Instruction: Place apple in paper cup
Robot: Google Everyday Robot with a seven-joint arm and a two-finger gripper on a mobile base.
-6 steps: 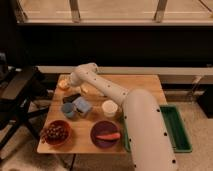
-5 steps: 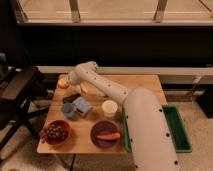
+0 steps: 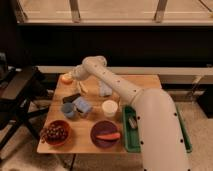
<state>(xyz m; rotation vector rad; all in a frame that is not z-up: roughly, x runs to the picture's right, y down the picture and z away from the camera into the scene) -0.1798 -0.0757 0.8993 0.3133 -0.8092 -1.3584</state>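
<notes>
The apple (image 3: 66,78), small and orange-red, is held up by my gripper above the far left corner of the wooden table (image 3: 145,85). My gripper (image 3: 76,75) is at the end of the arm reaching across the table and sits right beside the apple, on its right side, holding it. The paper cup (image 3: 109,108), short and cream-white, stands upright near the table's middle, well to the right of and nearer than the apple. Its mouth is uncovered.
A blue-grey mug (image 3: 68,110) and a blue block (image 3: 82,105) stand left of the cup. A red bowl with dark grapes (image 3: 54,132) and a purple bowl with a carrot (image 3: 106,135) are at the front. A green tray (image 3: 128,131) is at the right edge. A dark chair (image 3: 17,92) stands left.
</notes>
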